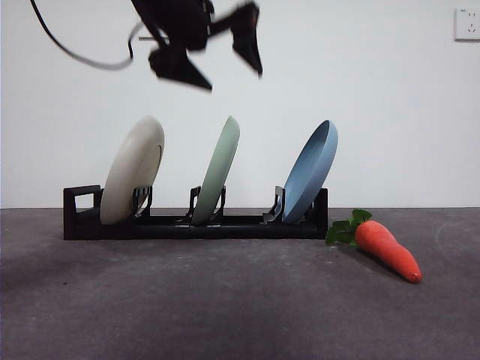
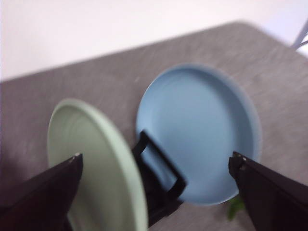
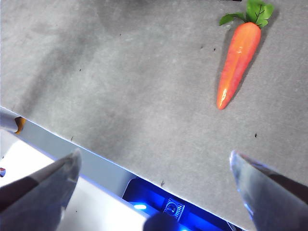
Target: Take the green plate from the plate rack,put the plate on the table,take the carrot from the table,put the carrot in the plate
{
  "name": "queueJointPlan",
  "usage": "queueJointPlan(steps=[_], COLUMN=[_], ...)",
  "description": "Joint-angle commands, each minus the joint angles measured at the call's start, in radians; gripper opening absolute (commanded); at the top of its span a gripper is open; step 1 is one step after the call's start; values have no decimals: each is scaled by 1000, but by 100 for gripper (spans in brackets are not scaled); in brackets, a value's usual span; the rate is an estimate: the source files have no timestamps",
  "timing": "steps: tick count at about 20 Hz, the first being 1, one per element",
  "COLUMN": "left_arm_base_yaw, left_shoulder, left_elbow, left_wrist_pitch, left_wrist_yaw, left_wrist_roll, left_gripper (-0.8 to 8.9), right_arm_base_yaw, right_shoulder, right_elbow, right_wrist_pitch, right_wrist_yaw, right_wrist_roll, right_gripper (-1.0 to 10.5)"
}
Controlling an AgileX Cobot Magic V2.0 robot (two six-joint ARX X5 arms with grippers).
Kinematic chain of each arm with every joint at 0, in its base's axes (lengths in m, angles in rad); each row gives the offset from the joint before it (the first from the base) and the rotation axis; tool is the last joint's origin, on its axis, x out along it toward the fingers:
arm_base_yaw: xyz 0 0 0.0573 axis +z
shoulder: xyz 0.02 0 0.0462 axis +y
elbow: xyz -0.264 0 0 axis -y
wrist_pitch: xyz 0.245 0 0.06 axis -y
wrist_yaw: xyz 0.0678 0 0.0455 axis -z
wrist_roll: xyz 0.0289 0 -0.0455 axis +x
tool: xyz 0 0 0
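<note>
The green plate (image 1: 218, 171) stands upright in the middle slot of the black plate rack (image 1: 195, 223), between a cream-white plate (image 1: 133, 170) and a blue plate (image 1: 311, 171). My left gripper (image 1: 217, 66) hangs open in the air above the green plate, apart from it. In the left wrist view the green plate (image 2: 103, 163) and the blue plate (image 2: 202, 130) lie below my open left gripper (image 2: 156, 163). The carrot (image 1: 385, 247) lies on the table (image 1: 225, 300) to the right of the rack. My right gripper (image 3: 154, 166) is open and empty, well apart from the carrot (image 3: 237, 62).
A cable (image 1: 75, 52) hangs from the left arm at the upper left. A wall socket (image 1: 466, 24) is at the upper right. The table's near edge and a blue-lit base (image 3: 168, 207) show in the right wrist view.
</note>
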Motion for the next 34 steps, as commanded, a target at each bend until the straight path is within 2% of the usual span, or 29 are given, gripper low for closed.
queueJointPlan(steps=[1, 5, 6, 9, 10, 12, 25, 30, 34], left_arm_base_yaw=[0, 0, 0, -6, -6, -6, -3, -2, -7], left_shoulder=[60, 126, 132, 132, 132, 132, 97, 23, -70], left_elbow=[-2, -2, -2, -2, -2, -2, 5, 27, 51], left_wrist_pitch=[19, 28, 26, 34, 34, 16, -13, -26, -80], left_wrist_yaw=[-8, -10, -10, -5, -2, -3, 23, 30, 86], left_wrist_roll=[1, -6, -6, -6, -7, -7, -26, -26, -26], left_gripper=[655, 645, 568, 203, 112, 10, -8, -8, -8], right_arm_base_yaw=[2, 2, 2, 2, 2, 2, 2, 2, 2], right_shoulder=[2, 2, 2, 2, 2, 2, 2, 2, 2], right_elbow=[3, 3, 3, 3, 3, 3, 3, 3, 3], right_wrist_pitch=[5, 5, 5, 5, 5, 5, 5, 5, 5], right_wrist_yaw=[3, 3, 3, 3, 3, 3, 2, 2, 2], right_wrist_roll=[2, 2, 2, 2, 2, 2, 2, 2, 2], right_gripper=[690, 690, 690, 690, 690, 689, 690, 690, 690])
